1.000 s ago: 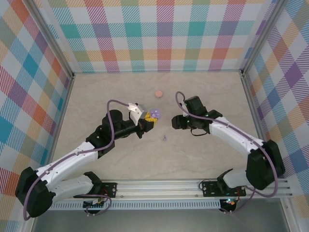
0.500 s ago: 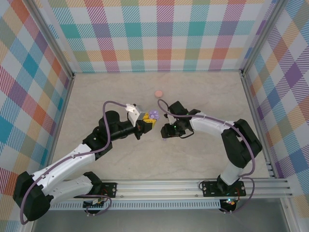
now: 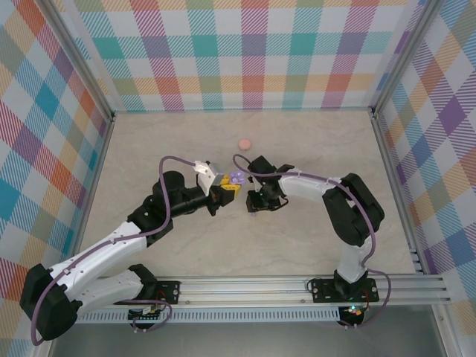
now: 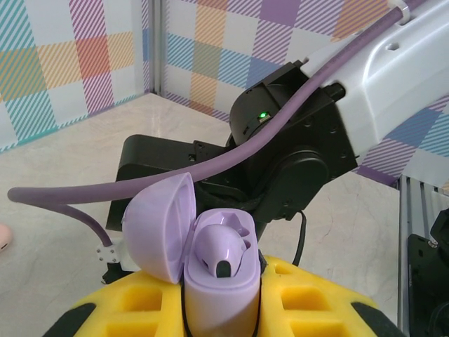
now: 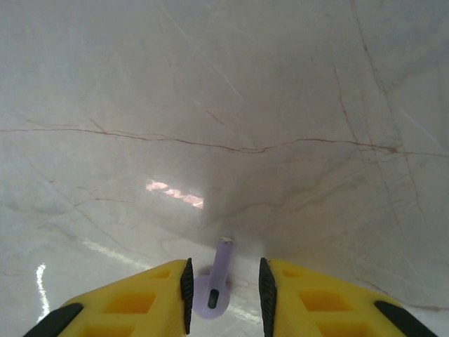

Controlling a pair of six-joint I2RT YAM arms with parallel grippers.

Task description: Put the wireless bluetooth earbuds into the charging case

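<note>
R claw (image 5: 224,282) straddles loose bud (image 5: 214,289) mid table (image 5: 295,105), gaps both sides, no grip yet. L claw (image 4: 221,312) clenched on open case (image 4: 219,291), seated bud (image 4: 221,251) inside. Centre on the body and pinch soft, else it prob squirts out.

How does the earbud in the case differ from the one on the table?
The seated earbud sits in the charging case, held by the left hand; the loose earbud lies on the table between the right hand's fingers. The seated earbud's stem is hidden; the loose earbud's shows. Both are lilac.
</note>
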